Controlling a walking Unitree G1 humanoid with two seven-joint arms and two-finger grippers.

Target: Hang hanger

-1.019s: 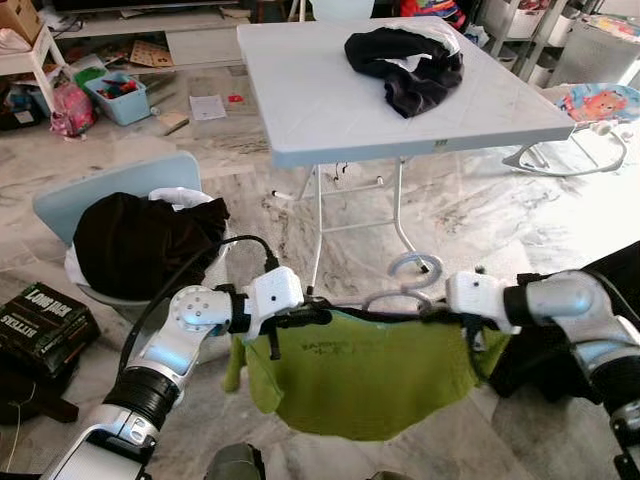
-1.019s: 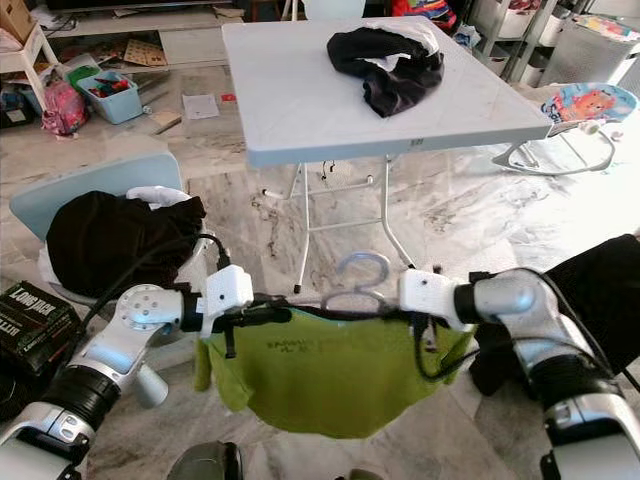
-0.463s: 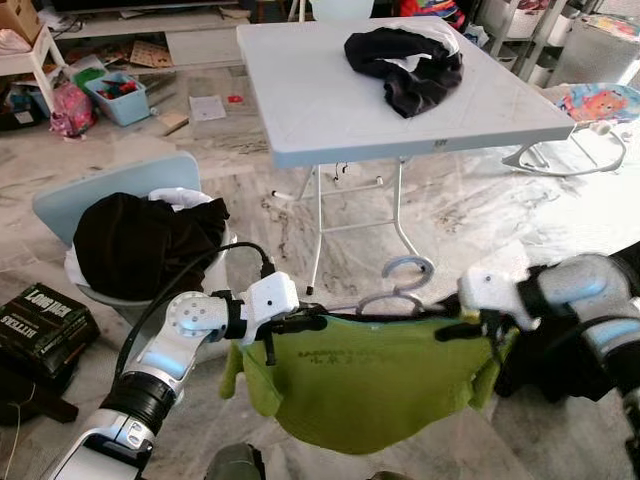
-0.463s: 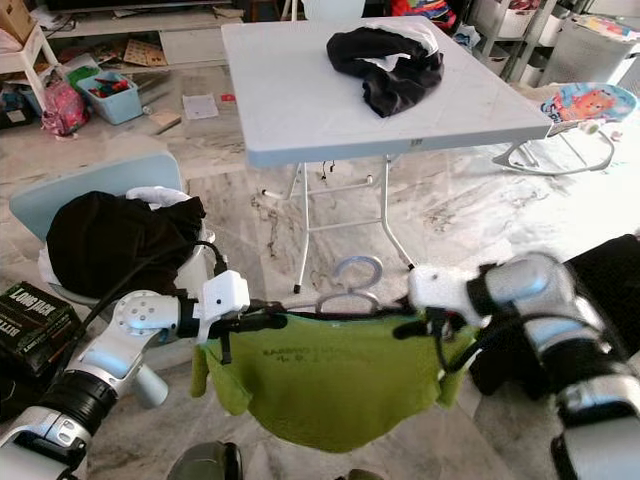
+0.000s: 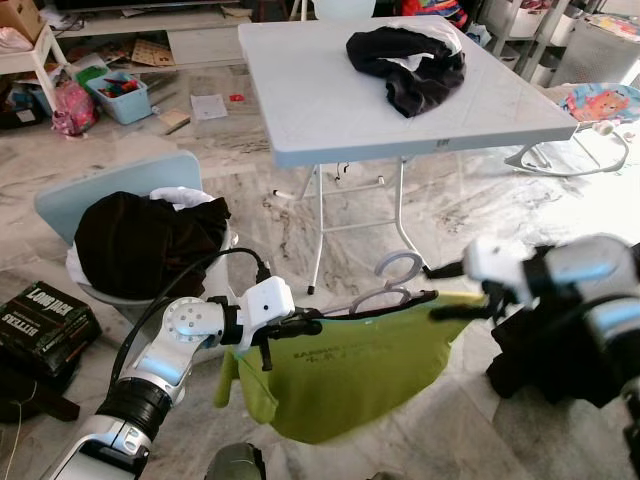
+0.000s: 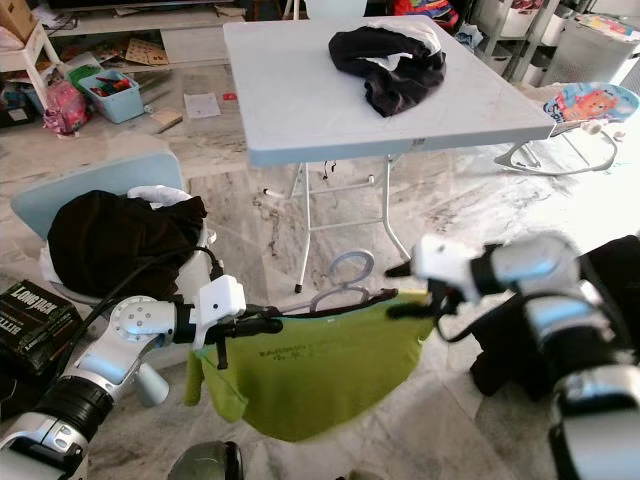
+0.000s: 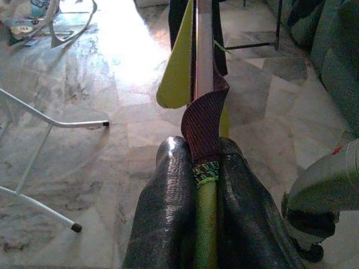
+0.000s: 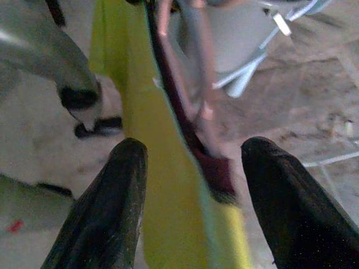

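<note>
Nearest, left hand [image 5: 312, 322] reached forward from a bent silver arm, fingers [image 7: 168, 224] pinched tight on one end of the hanger [image 5: 390, 290], with the green shirt [image 5: 350, 370] draped over it above the marble floor [image 5: 450, 210]. Right hand [image 5: 450, 305] held out level at the hanger's other end, fingers [image 8: 106, 207] spread apart on either side of shirt and hanger, gripping nothing as far as the wrist view showed. Hanger tilted, its right end higher than the left, hook up, in mid-air in front of the desk [image 5: 330, 110].

Against a second before: right end of the hanger lifted, once-level shirt now slanted, right arm raised, left hand sunk a little lower.

Right arm blurred; exact contact between its fingertips and the hanger hard to make out. Lower part of the left arm cut off by the frame edge.

Farther left, dark clothes [image 5: 140, 245] piled on a pale blue chair [image 5: 110, 190]. Beyond, black garment [image 5: 405, 65] heaped on the desk's far right corner. Farthest, a toy box [image 5: 120, 95] by the shelving.
</note>
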